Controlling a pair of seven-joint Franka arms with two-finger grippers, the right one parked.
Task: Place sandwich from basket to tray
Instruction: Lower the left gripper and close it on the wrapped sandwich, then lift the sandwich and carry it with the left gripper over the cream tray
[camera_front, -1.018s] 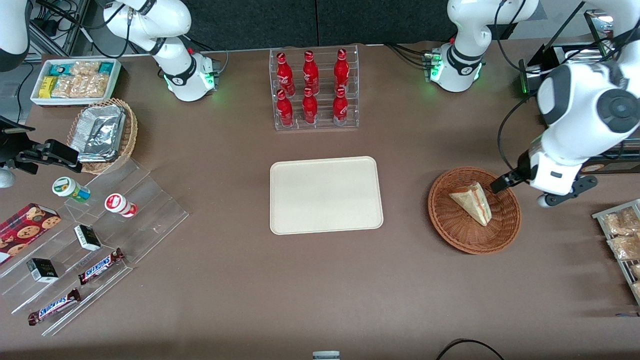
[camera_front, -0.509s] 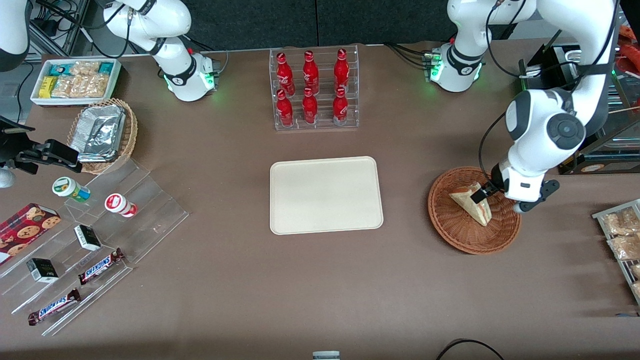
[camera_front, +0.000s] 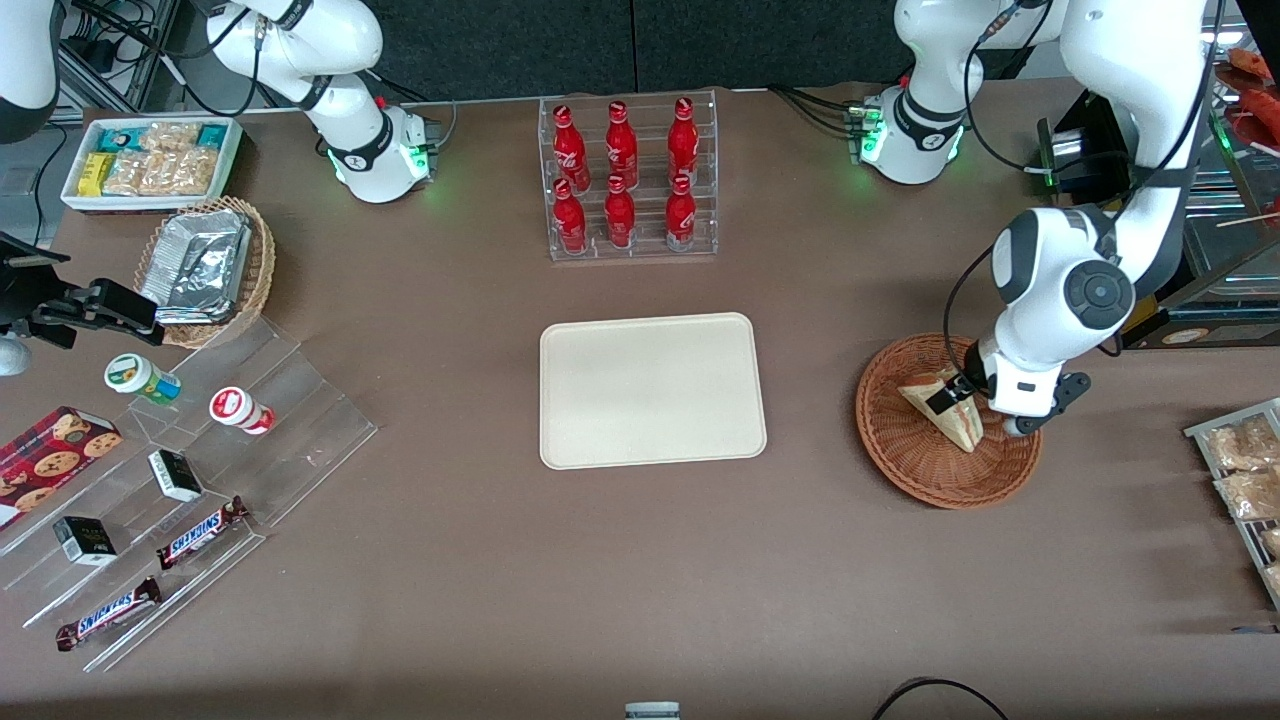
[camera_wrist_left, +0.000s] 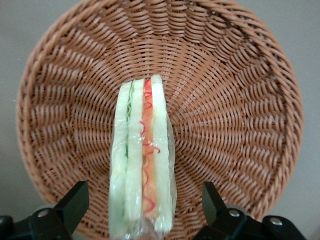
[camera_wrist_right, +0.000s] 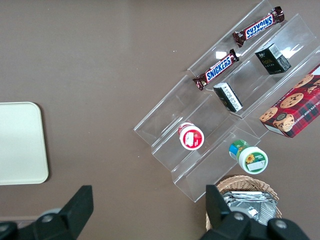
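Brown tabletop, woven round basket, wrapped triangular sandwich, end effector spread astride.

A robotics lab staged as a snack shop is suggested. Two white arms are bolted to a brown counter, with cables trailing off its edge. Shop stock is laid out: red cola bottles in an acrylic rack, Snickers bars on clear stepped shelving, a cookie box.

The gripper is held low over the basket, jaws spread either side of the sandwich.
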